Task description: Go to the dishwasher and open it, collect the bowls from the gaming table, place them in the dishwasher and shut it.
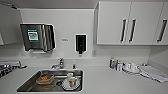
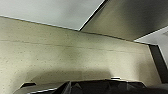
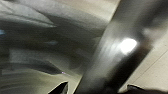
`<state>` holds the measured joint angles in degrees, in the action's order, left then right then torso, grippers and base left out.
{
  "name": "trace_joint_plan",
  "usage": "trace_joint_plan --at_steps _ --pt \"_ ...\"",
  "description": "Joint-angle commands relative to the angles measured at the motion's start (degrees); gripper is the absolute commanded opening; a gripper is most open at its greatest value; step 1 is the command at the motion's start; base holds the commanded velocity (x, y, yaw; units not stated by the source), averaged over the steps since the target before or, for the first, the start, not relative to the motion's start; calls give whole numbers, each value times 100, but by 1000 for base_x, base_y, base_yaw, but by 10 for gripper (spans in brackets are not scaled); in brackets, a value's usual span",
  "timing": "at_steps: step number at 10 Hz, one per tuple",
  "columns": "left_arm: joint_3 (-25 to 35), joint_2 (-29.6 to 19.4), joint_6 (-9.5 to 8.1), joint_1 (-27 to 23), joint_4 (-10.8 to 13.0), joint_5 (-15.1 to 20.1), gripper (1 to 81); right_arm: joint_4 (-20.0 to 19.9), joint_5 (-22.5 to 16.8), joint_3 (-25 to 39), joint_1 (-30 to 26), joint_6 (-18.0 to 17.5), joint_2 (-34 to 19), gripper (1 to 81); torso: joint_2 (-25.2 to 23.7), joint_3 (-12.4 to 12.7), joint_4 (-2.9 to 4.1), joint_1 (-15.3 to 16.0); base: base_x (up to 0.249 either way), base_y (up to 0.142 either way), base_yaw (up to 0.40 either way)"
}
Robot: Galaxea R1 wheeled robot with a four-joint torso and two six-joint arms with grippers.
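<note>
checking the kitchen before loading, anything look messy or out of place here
The sink and the clutter on the right of the counter stand out: unwashed dishes sit in the sink, a container with brownish contents beside cups on a plate. I see no spill on the countertop.

One sink (image 1: 30,82), three cabinet handles (image 1: 123,30)

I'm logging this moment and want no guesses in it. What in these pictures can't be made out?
- Dishes in the sink, head view: a brownish bowl-like dish and white cups; too blurred to count.
- Small items by the wall on the counter, head view: bottle and cups, too small to identify.
- Left wrist view: speckled surface and a metal panel; cropped.
- Right wrist view: motion blur smears everything.
</note>
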<state>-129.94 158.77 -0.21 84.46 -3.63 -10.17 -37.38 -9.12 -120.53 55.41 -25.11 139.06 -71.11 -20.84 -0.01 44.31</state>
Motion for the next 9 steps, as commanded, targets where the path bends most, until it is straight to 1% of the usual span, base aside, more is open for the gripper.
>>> trace_joint_plan --at_steps 1,4,7,9 --pt "74 -55 3 -416 47 191 811 424 -960 -365 344 191 -271 811 0 0 0 0 0 0 0" --pt "65 -47 3 -425 47 191 811 415 -960 -462 547 472 -315 811 0 0 0 0 0 0 0" --pt "83 -47 3 -425 47 191 811 415 -960 -418 635 507 -411 811 -2 2 1 0 0 0 0" --pt "74 -38 3 -416 47 191 811 415 -969 -339 713 586 -587 811 0 2 3 0 0 0 0"
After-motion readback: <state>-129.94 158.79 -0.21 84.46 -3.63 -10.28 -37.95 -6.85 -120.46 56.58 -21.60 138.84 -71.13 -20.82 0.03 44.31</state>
